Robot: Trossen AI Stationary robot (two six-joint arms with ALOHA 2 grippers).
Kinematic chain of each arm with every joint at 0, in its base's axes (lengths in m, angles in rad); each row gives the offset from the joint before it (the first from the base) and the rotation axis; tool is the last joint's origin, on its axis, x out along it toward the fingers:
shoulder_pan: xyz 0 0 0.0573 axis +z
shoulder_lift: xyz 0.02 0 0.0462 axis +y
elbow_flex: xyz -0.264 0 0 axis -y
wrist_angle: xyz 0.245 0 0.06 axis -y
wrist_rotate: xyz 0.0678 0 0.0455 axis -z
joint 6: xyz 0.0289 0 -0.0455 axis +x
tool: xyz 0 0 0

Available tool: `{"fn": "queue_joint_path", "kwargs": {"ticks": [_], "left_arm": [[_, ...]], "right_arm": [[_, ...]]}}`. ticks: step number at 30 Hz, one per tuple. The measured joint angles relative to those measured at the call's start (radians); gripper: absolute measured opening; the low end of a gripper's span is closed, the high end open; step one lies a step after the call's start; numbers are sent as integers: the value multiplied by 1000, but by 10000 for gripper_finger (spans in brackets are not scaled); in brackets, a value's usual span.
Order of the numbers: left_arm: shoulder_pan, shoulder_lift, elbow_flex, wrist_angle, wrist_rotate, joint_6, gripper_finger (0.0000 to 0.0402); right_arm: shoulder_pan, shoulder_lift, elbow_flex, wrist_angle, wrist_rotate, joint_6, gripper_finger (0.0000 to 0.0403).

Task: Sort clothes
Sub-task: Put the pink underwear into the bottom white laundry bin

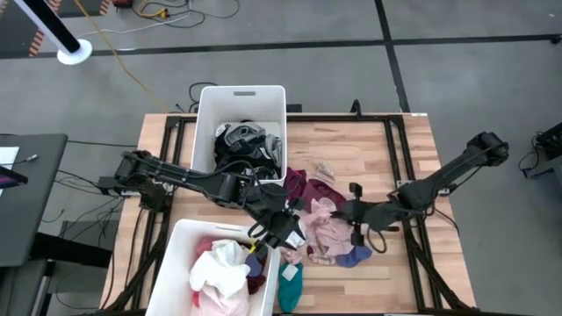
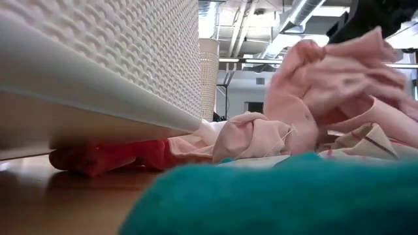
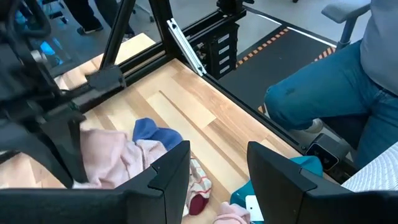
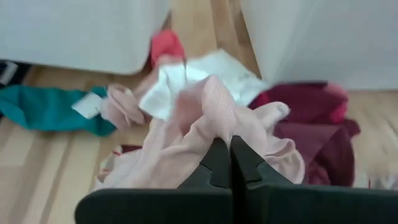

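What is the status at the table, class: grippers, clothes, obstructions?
Right gripper shut on pink garment. Left gripper open, empty, above the pile. Maroon garment beside the pink garment. Nothing blocking.

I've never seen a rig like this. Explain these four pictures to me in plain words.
Two dark robot arms work at a wooden table, sorting clothes. One picture looks straight down, one looks level across the tabletop, and two come from cameras on the arms' wrists. Two white bins hold clothes already; a loose pile lies between the arms, with a teal garment near the table's edge. The right claw is shut on a pale pink garment. The left claw hangs open above the pile, holding nothing.
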Motion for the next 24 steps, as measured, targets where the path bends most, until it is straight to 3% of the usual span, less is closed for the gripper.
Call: {"fn": "queue_joint_path", "kwargs": {"ticks": [10, 17, 24], "left_arm": [[0, 0, 0, 12, -25, 15, 155], [0, 0, 0, 26, -184, 17, 155], [0, 0, 0, 71, -254, 15, 155]], "right_arm": [[23, -62, 0, 85, 14, -87, 0], [23, -76, 2, 166, 14, -170, 0], [23, -79, 44, 166, 14, -214, 0]]}}
